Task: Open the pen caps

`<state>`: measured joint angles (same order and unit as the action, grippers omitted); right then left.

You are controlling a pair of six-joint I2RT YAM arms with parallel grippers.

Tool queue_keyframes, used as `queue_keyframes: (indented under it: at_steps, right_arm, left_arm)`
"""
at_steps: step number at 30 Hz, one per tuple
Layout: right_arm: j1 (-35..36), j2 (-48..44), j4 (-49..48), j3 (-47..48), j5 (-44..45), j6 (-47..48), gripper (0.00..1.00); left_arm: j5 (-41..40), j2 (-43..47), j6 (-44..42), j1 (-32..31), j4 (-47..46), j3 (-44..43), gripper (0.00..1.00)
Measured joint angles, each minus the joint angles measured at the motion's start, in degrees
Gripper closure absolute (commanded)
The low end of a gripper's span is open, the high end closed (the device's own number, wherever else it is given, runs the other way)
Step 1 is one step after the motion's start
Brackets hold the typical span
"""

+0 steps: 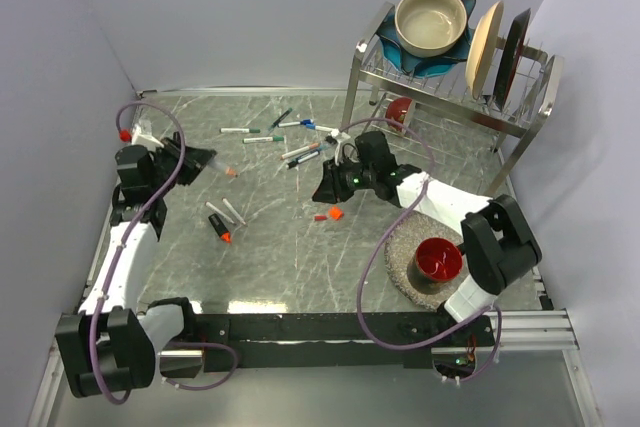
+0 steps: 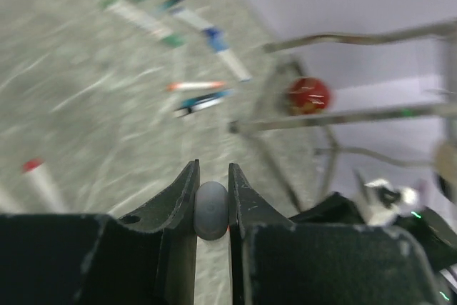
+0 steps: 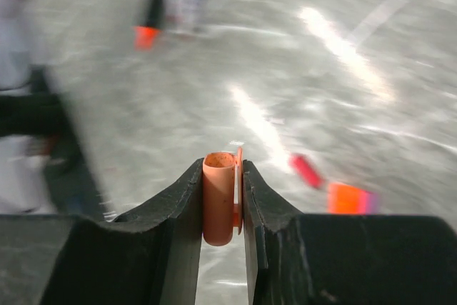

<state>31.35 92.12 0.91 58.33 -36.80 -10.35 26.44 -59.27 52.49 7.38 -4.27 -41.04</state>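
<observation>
Pinched narrow in the right claw: an orange cap, open end up. Beyond and to the right, on the table, a red cap just beside a loose cap, also orange. Clamped in the left claw: a marker by its pale butt end; more markers farther ahead.

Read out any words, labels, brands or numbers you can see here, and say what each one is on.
None can be read.
The markers: any print is too small in the top view and blurred in the wrist views.
The orange cap, seen close up: no lettering shows.
The dish rack: no label shows.
</observation>
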Motion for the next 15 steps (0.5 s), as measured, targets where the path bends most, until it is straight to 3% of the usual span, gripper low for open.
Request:
queue_keyframes:
  at_steps: [7, 15]
  right_arm:
    - [0.0, 6.6, 9.6, 3.0, 12.8, 8.3, 0.96]
    - [0.0, 10.4, 15.4, 4.8, 18.6, 13.1, 0.87]
  left_arm:
    - [-8.0, -7.3, -4.3, 0.3, 13.7, 0.1, 0.99]
    - [-10.7, -12.9, -7.1, 0.4, 17.7, 0.1, 0.99]
